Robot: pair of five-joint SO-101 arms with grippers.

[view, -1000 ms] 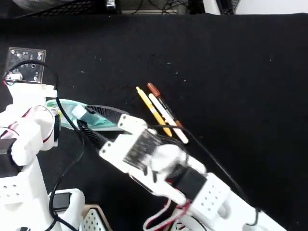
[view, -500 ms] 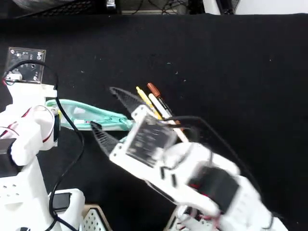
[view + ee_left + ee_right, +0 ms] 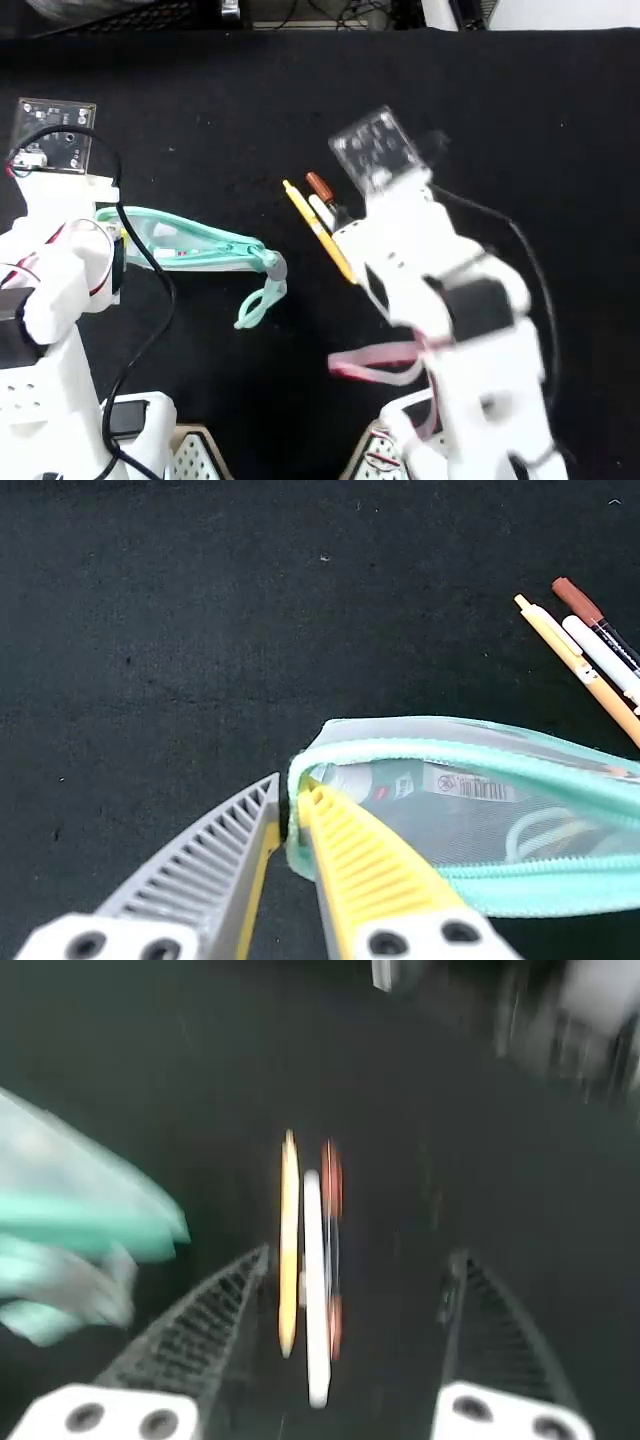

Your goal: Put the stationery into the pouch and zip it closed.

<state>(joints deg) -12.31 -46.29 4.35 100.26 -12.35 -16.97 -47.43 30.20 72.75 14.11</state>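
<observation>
High view: three pens (image 3: pixel 322 222) are lying side by side on the worktop (image 3: pixel 520 130), beside the right arm; the unzipped pouch (image 3: pixel 190 245) is lying by the left arm.
Left wrist view: the left pincer (image 3: pixel 295 815) is clamping the pouch's end; a labelled item (image 3: pixel 440 780) is sitting inside.
Right wrist view: the right pincer (image 3: pixel 360 1255) is gaping over the pens, their long axis running along its reach.

The pouch (image 3: pixel 470 820) was see-through, matt fine mesh edged with mint woven zipper tape (its teeth looked plastic). The pens (image 3: pixel 585 670) were smooth plastic. The left gripper (image 3: pixel 292 815) had ribbed, matt plastic fingers (image 3: pixel 350 865); the table (image 3: pixel 520 110) was matt black, slightly fuzzy.
</observation>
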